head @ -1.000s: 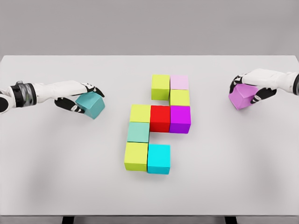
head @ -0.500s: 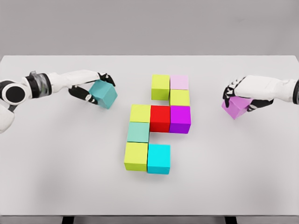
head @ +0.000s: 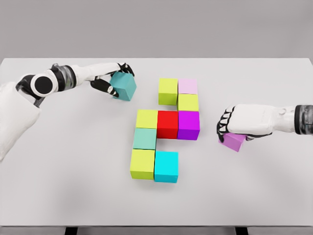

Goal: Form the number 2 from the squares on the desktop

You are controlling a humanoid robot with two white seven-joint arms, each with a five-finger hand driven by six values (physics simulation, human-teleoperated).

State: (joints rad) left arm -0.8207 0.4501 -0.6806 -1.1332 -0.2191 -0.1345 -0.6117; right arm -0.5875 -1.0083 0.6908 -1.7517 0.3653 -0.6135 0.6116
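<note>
Head view. White counter (head: 58, 186) seen from above. Centre: partial block figure, long axis running near-to-far. Far row: lime block (head: 167, 91) w/ pale pink block (head: 188, 86) to its right. A 2nd lime block (head: 188, 102) sits under the pink one. Mid row, left to right: lime (head: 146, 119), red block (head: 167, 123), purple block (head: 189, 124), all touching. Below the left lime: mint block (head: 145, 138), then another lime (head: 142, 163), w/ cyan block (head: 166, 166) touching its right side.

Left hand (head: 111, 81) is up-left of the figure, fingers closed on a teal block (head: 123, 86); the block is tilted, one corner toward the counter, apart from the far lime block.

Right hand (head: 239, 125) is right of the purple block, palm down, fingers curled over a magenta block (head: 233, 141); the block is near the purple one but not touching, edges skewed vs. the figure's rows. Cannot tell whether it rests on the counter.
</note>
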